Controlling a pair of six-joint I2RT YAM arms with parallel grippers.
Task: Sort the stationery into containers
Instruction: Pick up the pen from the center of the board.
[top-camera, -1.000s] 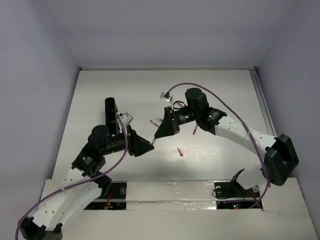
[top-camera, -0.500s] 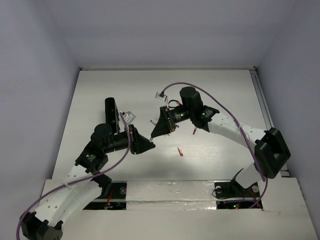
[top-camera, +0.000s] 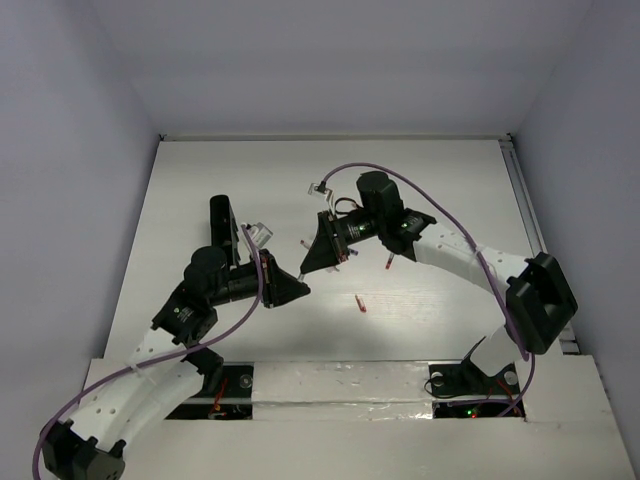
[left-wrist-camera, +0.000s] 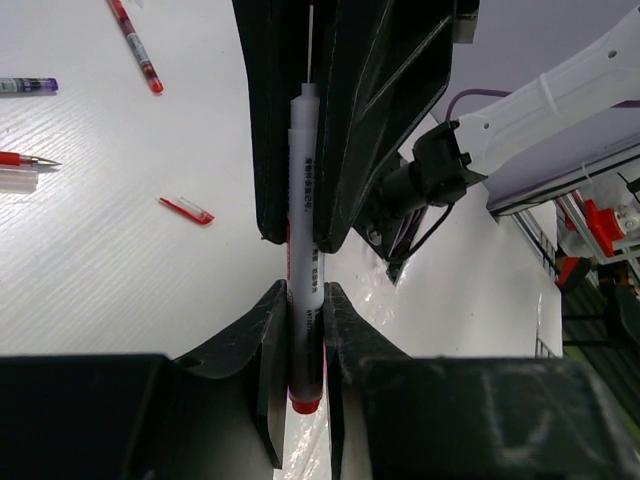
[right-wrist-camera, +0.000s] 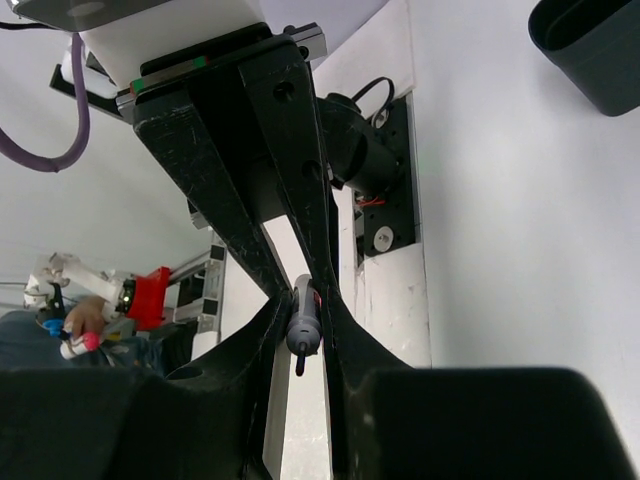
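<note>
A white pen with a red end (left-wrist-camera: 303, 200) hangs in the air between both grippers, well above the table. My left gripper (left-wrist-camera: 302, 300) is shut on its red end. My right gripper (right-wrist-camera: 303, 310) is shut on the other end, whose grey tip (right-wrist-camera: 302, 335) pokes out toward its camera. From above, the two grippers meet tip to tip, left (top-camera: 298, 290) and right (top-camera: 306, 271). The long black container (top-camera: 222, 228) stands just behind the left arm's wrist; its dark wall (right-wrist-camera: 590, 50) also shows at the top right of the right wrist view.
Loose on the table: a red pen cap (top-camera: 360, 304), a red pen (top-camera: 388, 262) under the right arm and a small red piece (top-camera: 305, 243). The left wrist view shows a red pen (left-wrist-camera: 135, 45), a dark pen (left-wrist-camera: 25, 86) and a red cap (left-wrist-camera: 187, 210).
My left gripper has closed on the pen's red end. The right arm has shifted slightly left with the pen, and the left arm followed.
</note>
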